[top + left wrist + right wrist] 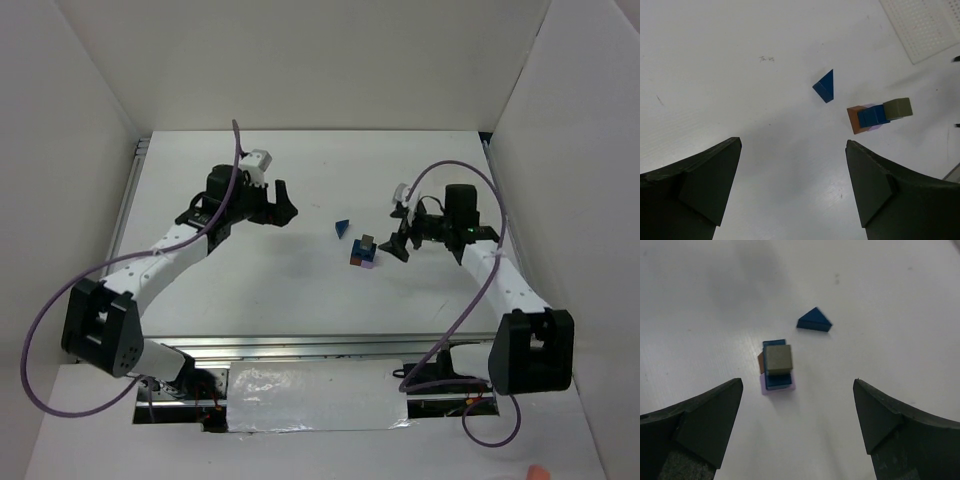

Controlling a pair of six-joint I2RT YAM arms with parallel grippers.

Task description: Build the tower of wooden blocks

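Observation:
The wood block tower (363,251) stands mid-table: lavender and brown-orange blocks at the bottom, a blue block above, a grey cube on top. It shows in the left wrist view (879,116) and the right wrist view (776,367). A loose blue triangular block (342,229) lies just left of it, also seen in the left wrist view (825,86) and the right wrist view (814,321). My left gripper (285,202) is open and empty, well left of the blocks. My right gripper (400,232) is open and empty, just right of the tower.
White walls close in the table on the left, back and right. A white perforated panel (925,25) shows at the far corner of the left wrist view. A metal rail and foil-covered strip (310,395) run along the near edge between the arm bases.

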